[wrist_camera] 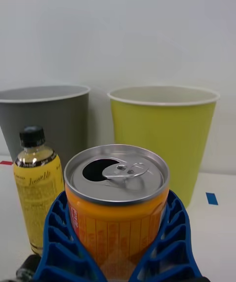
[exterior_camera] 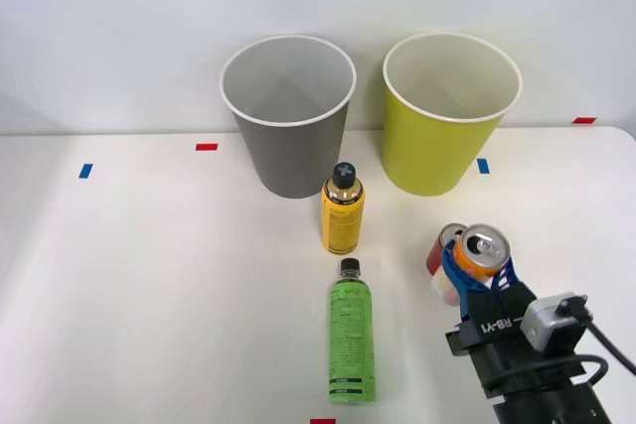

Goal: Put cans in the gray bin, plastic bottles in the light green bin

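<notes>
Orange can in gripper (opened)

White "RB-Y1" lettering stood on black arm housing behind hand, read in front view. Yellow bottle label carried dark cursive script (looked like "Lemon…", rest unclear) in wrist view. Green bottle label showed black print, too small to read. Orange can print was illegible.

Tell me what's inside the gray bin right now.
The gray bin shows only bare gray wall inside from the front view; nothing visible in it. Its very bottom is hidden by the near rim, so that part can't be confirmed.
</notes>
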